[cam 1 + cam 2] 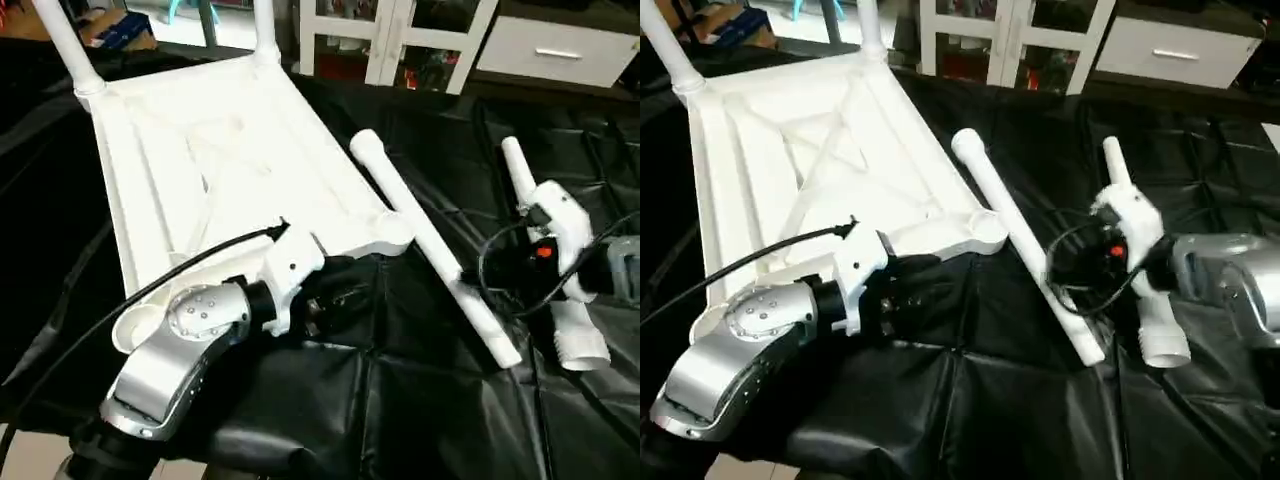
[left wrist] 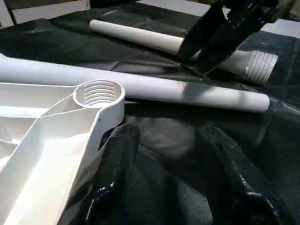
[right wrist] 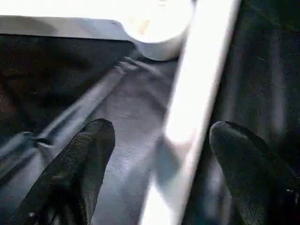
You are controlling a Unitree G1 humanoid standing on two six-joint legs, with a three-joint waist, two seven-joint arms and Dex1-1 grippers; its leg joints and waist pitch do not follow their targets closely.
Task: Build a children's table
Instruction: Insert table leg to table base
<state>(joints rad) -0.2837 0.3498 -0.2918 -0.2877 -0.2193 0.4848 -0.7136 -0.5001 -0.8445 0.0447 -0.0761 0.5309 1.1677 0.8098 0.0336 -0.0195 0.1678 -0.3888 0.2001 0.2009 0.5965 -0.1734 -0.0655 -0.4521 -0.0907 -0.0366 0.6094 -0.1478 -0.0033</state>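
Observation:
The children's table lies upside down on black cloth: its white ribbed tabletop [image 1: 200,150] carries two upright legs [image 1: 62,40] at the far corners. The near right corner socket [image 2: 99,93] is empty. Beside that socket a loose white leg [image 1: 430,245] lies slanted. My right gripper [image 3: 164,129] is open, its black fingers [image 3: 84,154] standing wide apart on either side of this leg without pressing it. A second loose leg [image 1: 580,340] with a threaded end rests under my right wrist. My left gripper [image 1: 915,300] hovers low just in front of the empty socket, open, with nothing seen in it.
White shelving [image 1: 400,40] and a white drawer unit [image 1: 560,50] stand behind the black-draped work table [image 1: 400,400]. Black cables [image 1: 495,270] loop around my right wrist over the loose legs. The table's near edge and the floor [image 1: 25,455] show at the lower left.

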